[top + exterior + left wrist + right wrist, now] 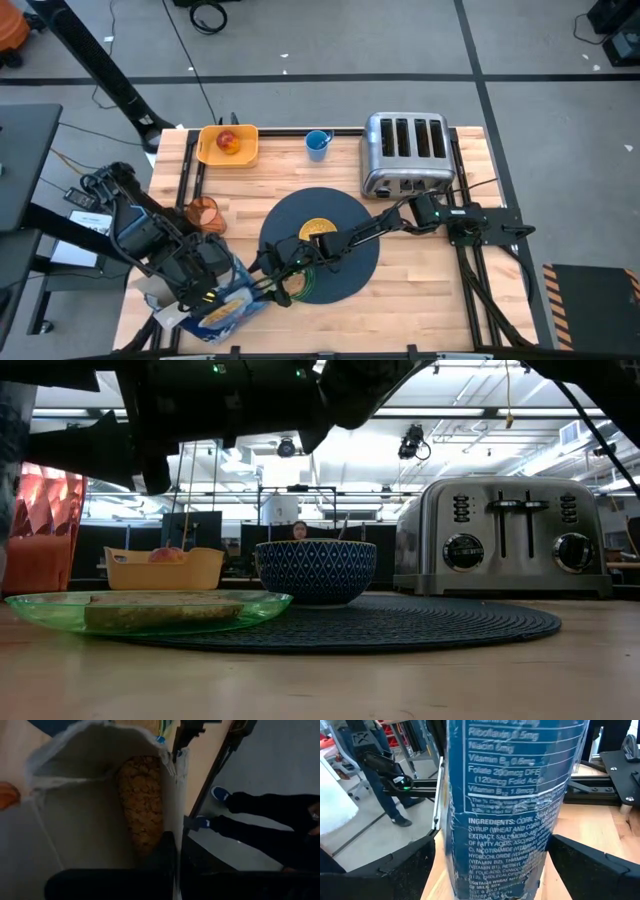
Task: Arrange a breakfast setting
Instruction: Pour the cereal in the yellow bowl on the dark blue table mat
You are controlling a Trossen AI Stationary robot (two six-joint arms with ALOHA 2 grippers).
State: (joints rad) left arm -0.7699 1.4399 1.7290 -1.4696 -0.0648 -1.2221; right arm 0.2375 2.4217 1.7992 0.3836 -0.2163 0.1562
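Note:
A blue cereal box (pixel 225 305) is held above the table's near left, between both grippers. My left gripper (pixel 200 292) is shut at its open end, where cereal shows inside (pixel 142 805). My right gripper (pixel 272 268) reaches in from the right, and its open fingers straddle the box's printed side (pixel 495 820). A bowl holding yellow cereal (pixel 318 228), blue-patterned outside (pixel 316 570), stands on the round dark mat (pixel 345 265). A green plate with toast (pixel 140 608) lies on the mat's near left edge. The spoon's handle sticks out of the blue cup. My left gripper pinches one wall of the box's open end (pixel 176 815), with one finger (pixel 167 857) inside the box and the other outside. The box is clear of the table. My right gripper has the box between its two fingers (pixel 415 865), which lie across its narrow printed panel (pixel 470 845) from the table's right. Whether both pads touch it, I cannot tell for sure.
An orange tumbler (pixel 203 212) stands just beyond the left arm. A yellow tray with a red apple (pixel 228 143) and a blue cup (pixel 318 143) are at the far edge. A silver toaster (pixel 405 150) is far right. A person's legs (pixel 260 815) show beside the table.

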